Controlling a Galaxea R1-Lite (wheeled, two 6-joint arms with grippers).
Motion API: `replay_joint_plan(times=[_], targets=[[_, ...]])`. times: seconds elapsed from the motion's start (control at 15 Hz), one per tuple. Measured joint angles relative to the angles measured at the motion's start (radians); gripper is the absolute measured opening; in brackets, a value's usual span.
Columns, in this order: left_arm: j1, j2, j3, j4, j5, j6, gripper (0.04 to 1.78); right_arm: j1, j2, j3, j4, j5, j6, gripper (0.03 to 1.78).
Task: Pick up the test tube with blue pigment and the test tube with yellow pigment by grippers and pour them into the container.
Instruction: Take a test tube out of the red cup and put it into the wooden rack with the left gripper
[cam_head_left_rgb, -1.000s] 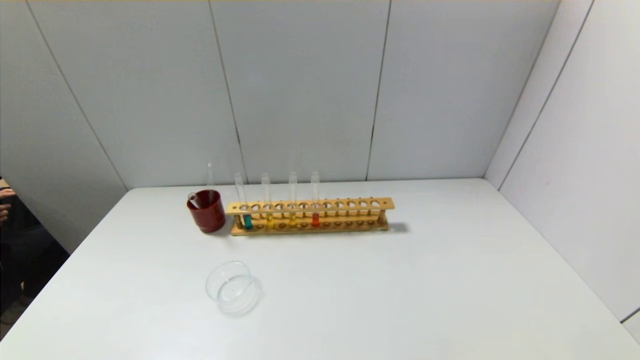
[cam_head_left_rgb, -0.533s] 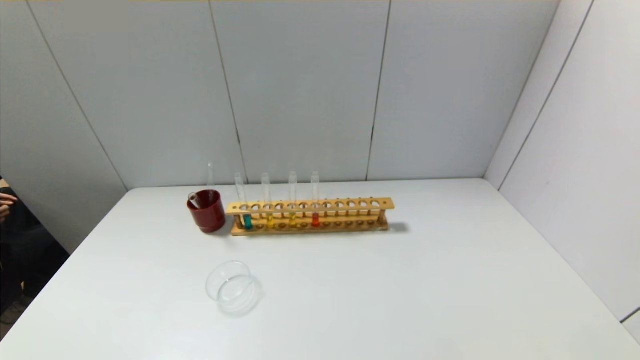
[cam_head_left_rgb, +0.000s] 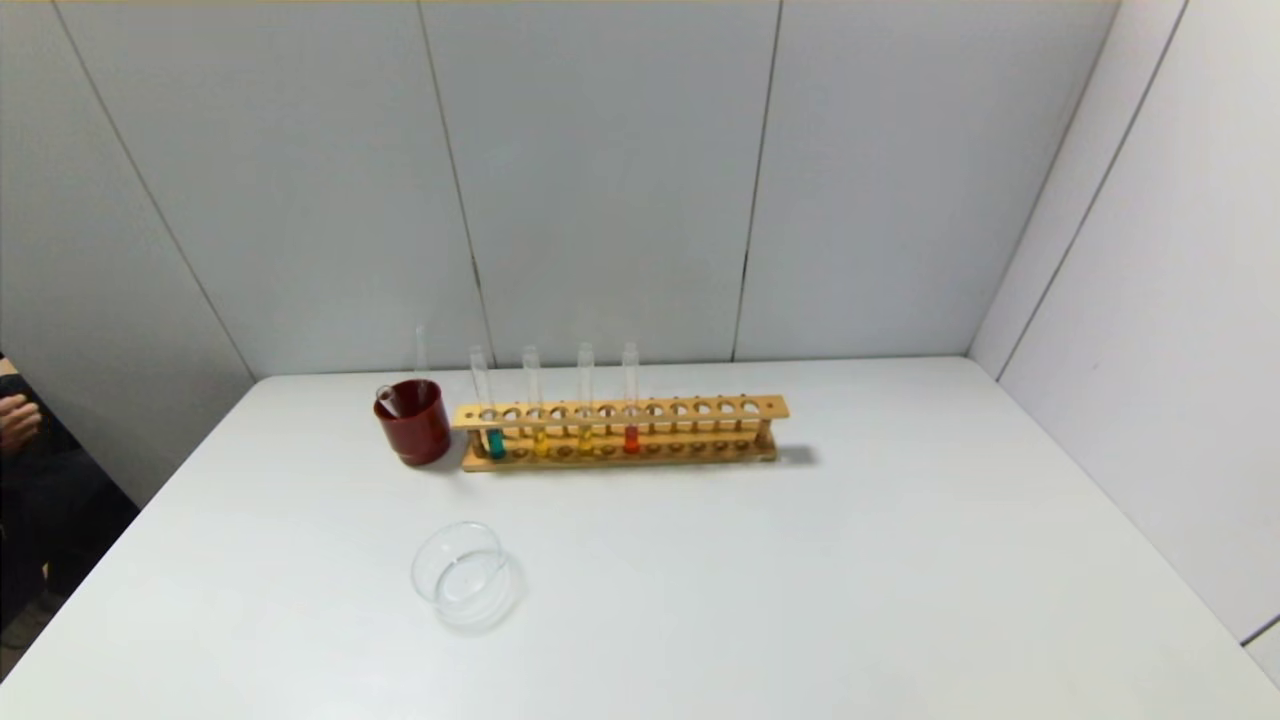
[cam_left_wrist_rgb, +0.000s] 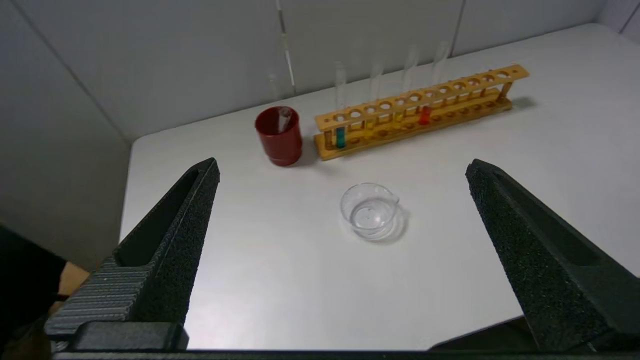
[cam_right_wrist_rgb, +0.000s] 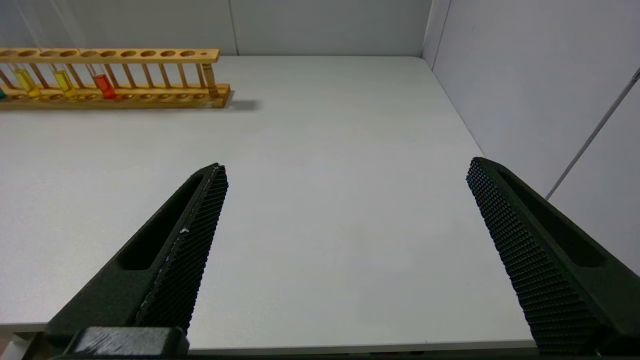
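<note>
Left gripper (cam_left_wrist_rgb: 342, 167): spread wide, empty, held back off the near tabletop edge.
Right gripper (cam_right_wrist_rgb: 345, 167): wide too, empty, near edge.
Blue tube (cam_head_left_rgb: 494, 441): upright at the rack's (cam_head_left_rgb: 700, 410) left end, toward the far edge.
Yellow tube (cam_head_left_rgb: 540, 441): two slots along — a second yellow stands just beyond.
Container (cam_head_left_rgb: 466, 577): front-left, well apart from the rack.
Risk: fingers may clip neighbouring tubes or the red cup (cam_head_left_rgb: 414, 427) — close spacing.
Room: right half open.
</note>
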Motion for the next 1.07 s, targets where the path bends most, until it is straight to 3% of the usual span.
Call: replay_joint_plan(times=[0.73, 1.07], targets=[[-0.016, 0.551, 0.085, -0.528, -0.020, -0.136, 1.74, 0.000, 0.000, 0.000, 0.000, 0.000, 0.000, 1.75], [-0.088, 0.778, 0.090, -0.750, -0.006, -0.171, 1.74, 0.000, 0.000, 0.000, 0.000, 0.000, 0.000, 1.75]])
